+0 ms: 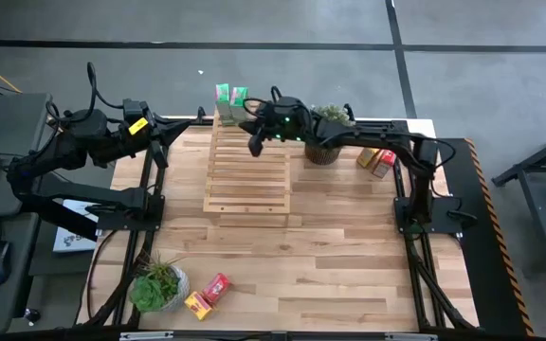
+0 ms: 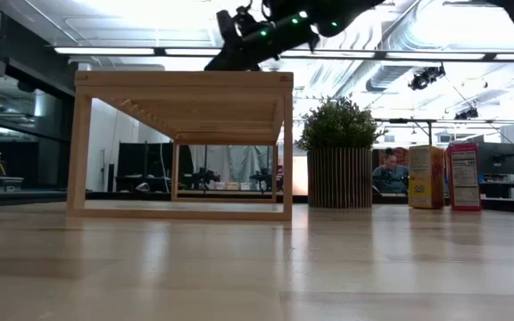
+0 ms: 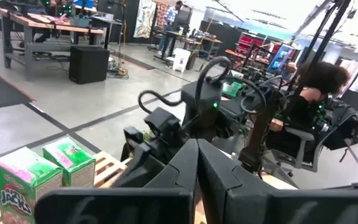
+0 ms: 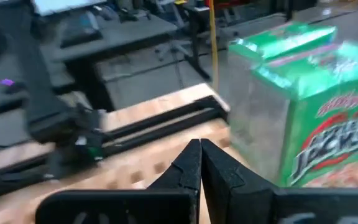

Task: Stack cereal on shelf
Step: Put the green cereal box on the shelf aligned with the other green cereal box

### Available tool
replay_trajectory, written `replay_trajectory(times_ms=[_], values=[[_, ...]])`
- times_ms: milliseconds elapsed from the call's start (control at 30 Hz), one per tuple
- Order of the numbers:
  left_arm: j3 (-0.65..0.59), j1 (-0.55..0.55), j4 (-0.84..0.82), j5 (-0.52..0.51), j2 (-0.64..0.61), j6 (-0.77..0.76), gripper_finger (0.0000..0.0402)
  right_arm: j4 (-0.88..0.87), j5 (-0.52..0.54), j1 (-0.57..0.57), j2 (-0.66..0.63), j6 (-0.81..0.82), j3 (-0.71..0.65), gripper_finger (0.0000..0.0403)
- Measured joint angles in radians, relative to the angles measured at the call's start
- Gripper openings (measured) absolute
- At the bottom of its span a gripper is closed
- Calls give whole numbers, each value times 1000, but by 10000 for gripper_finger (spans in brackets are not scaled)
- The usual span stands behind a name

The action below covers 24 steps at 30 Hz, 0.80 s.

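Observation:
The pale slatted shelf (image 1: 247, 175) (image 2: 181, 98) stands mid-table. Two green cereal boxes (image 1: 230, 94) (image 3: 42, 177) (image 4: 303, 106) stand upright side by side at its far end. A yellow and a red box (image 1: 377, 159) (image 2: 444, 176) stand near the far right. Another yellow and red pair (image 1: 207, 296) lies at the near left. My right gripper (image 1: 254, 147) (image 4: 199, 149) is shut, just above the shelf's far slats, next to the green boxes. My left gripper (image 3: 196, 152) is shut and waits off the table's far left corner.
A potted plant (image 1: 328, 134) (image 2: 339, 152) stands right of the shelf's far end, under the right arm. A second plant (image 1: 157, 284) sits at the near left corner. Bare planks (image 1: 349, 246) lie near and right of the shelf. A person sits beyond the table.

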Motion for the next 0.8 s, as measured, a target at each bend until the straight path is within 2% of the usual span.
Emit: replay_trajectory(times_ms=[100, 267, 800], values=[[0, 0, 0, 0, 0, -5, 0, -95, 46, -9, 36, -48, 84, 0], [0, 0, 0, 0, 0, -5, 0, -194, 47, -28, 57, -103, 165, 0], [0, 0, 0, 0, 0, -7, 0, -205, 55, -40, 77, -101, 166, 0]])
